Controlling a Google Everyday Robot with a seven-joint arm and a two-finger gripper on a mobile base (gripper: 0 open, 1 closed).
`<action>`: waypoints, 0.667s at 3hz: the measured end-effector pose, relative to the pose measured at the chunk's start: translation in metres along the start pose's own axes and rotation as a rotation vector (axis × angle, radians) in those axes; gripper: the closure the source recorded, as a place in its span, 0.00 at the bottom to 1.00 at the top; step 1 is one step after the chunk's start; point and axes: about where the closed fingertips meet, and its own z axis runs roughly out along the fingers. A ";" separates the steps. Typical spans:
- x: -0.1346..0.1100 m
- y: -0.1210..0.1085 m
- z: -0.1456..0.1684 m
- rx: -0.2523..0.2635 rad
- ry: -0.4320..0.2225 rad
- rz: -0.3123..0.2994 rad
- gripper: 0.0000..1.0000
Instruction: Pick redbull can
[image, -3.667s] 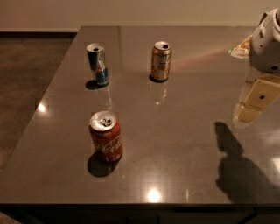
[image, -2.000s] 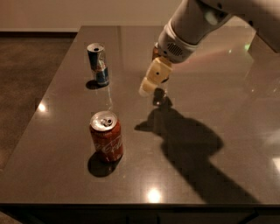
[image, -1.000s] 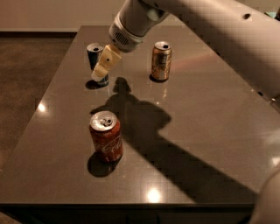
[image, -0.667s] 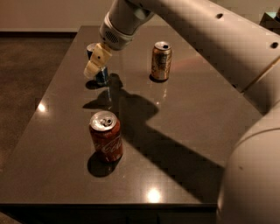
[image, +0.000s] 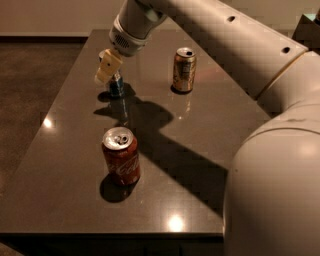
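While the gripper (image: 107, 69) hangs at the top of the redbull can (image: 116, 86), upper left of the frame on the surface (image: 70, 165), I should centre it squarely on the can before closing. It is spread.

The counter (image: 65, 165) looks dark and glossy, the redbull can (image: 116, 87) shiny metal under the matt cream plastic gripper (image: 107, 70).

White cursive lettering is seen on the red can (image: 121, 160), but no word of it can be read. Nothing legible is shown on the gold can (image: 183, 70) or the blue can (image: 116, 86), whose upper part is covered by the gripper (image: 107, 70).
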 end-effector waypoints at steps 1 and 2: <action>0.000 -0.006 0.001 -0.015 0.001 0.017 0.41; -0.004 -0.009 -0.004 -0.038 -0.004 0.027 0.65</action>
